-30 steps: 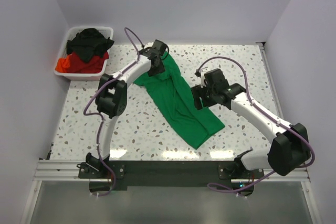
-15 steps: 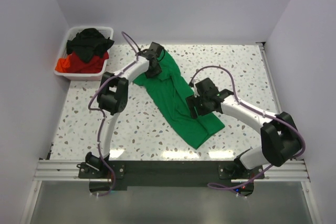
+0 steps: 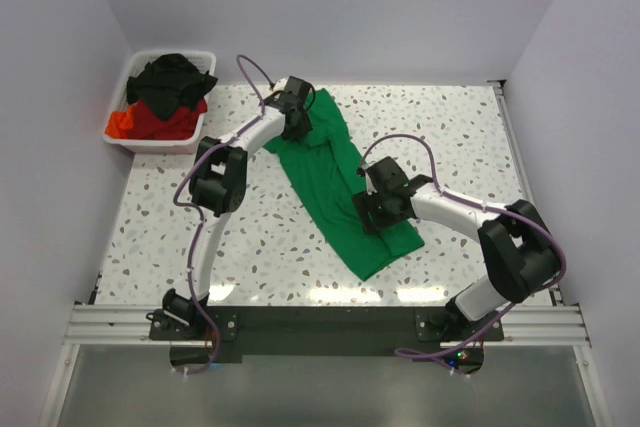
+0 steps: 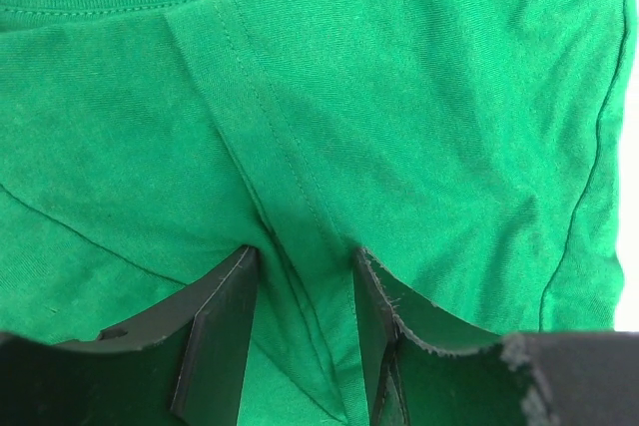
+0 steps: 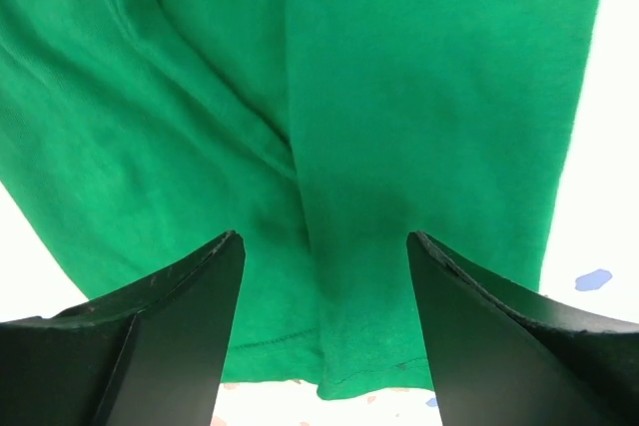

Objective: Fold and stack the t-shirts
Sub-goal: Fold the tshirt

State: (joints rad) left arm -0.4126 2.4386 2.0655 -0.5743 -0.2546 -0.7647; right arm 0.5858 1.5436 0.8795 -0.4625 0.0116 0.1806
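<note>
A bright green t-shirt (image 3: pixel 335 182) lies stretched diagonally across the speckled table, collar end at the back. My left gripper (image 3: pixel 297 127) rests on that collar end. In the left wrist view the left gripper (image 4: pixel 305 251) is open, its fingers (image 4: pixel 225 331) straddling a stitched fold of the green t-shirt (image 4: pixel 419 97). My right gripper (image 3: pixel 372 209) sits over the shirt's lower part. In the right wrist view the right gripper (image 5: pixel 324 236) stands open and wide above the green t-shirt (image 5: pixel 399 97) near its hem, gripping nothing. A black t-shirt (image 3: pixel 175 77) and a red t-shirt (image 3: pixel 150 124) lie heaped in the bin.
A white plastic bin (image 3: pixel 196 54) stands at the back left corner, beside the left wall. Walls close the table in at the left, back and right. Purple cables loop off both arms.
My right gripper has moved left and nearer, from the shirt's right edge onto its lower part. The shirt's collar end has spread a little by the left gripper.
</note>
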